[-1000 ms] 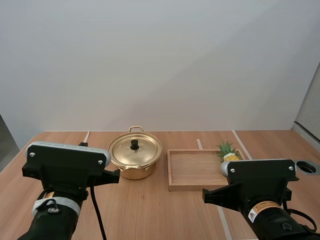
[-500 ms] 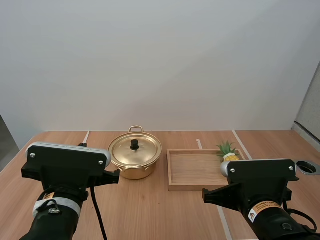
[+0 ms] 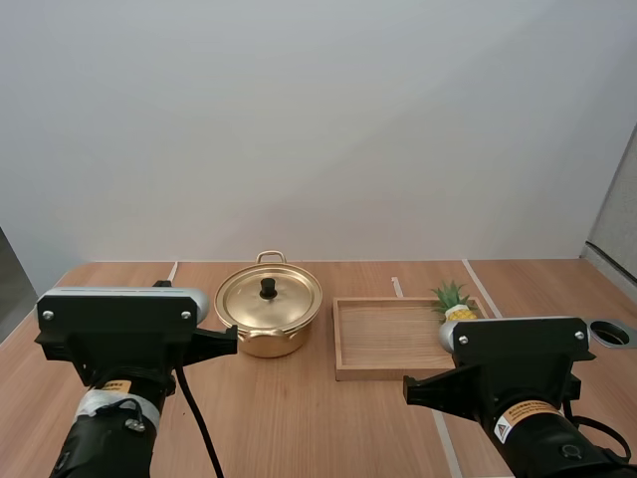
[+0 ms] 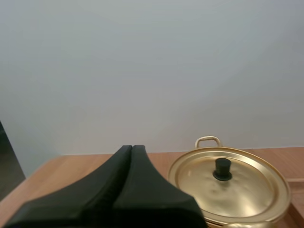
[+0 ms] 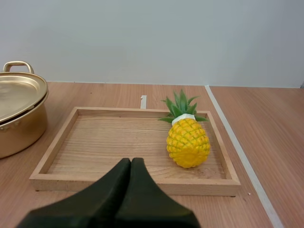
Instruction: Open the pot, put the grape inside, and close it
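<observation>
Lidded pot (image 3: pixel 269 310), pineapple (image 5: pixel 187 141) in tray (image 5: pixel 61 137)
Both end effectors, left (image 4: pixel 132 151) and right (image 5: pixel 131 163), pressed closed, empty; no grape visible, stage unclear.

Pineapple (image 3: pixel 457 307) half hidden behind right arm (image 3: pixel 518 373)

A lidded gold pot (image 3: pixel 269 310) stands beside a wooden tray (image 3: pixel 383 339) holding a small pineapple lying on its side.

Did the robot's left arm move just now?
Yes. In the high view the left arm has slid a little toward the view's left edge and slightly down, away from the pot, which stayed put.
</observation>
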### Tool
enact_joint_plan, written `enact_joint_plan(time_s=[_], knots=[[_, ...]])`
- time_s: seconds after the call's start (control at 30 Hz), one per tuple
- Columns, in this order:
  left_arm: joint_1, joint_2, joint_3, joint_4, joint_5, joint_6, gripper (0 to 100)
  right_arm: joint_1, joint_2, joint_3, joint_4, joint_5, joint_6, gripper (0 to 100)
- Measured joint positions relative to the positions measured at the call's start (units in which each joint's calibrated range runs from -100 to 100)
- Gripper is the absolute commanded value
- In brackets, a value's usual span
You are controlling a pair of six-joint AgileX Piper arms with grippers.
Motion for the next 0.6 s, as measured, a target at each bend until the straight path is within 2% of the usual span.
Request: enact_joint_plan(time_s=[0.1,0.23,0.4,0.6], knots=[[-0.03,-2.1,0.0,13.7,10.3,-12.5,0,0.0,0.0,0.0,0.0,0.0,0.0,0],[-0.19,-6.8,0.1,25.7,25.3,-18.9,0,0.0,0.0,0.0,0.0,0.0,0.0,0],[-0.97,-8.0,0.1,29.3,30.0,-20.1,0,0.0,0.0,0.0,0.0,0.0,0.0,0],[-0.97,-8.0,0.1,30.2,31.2,-20.4,0,0.0,0.0,0.0,0.0,0.0,0.0,0]])
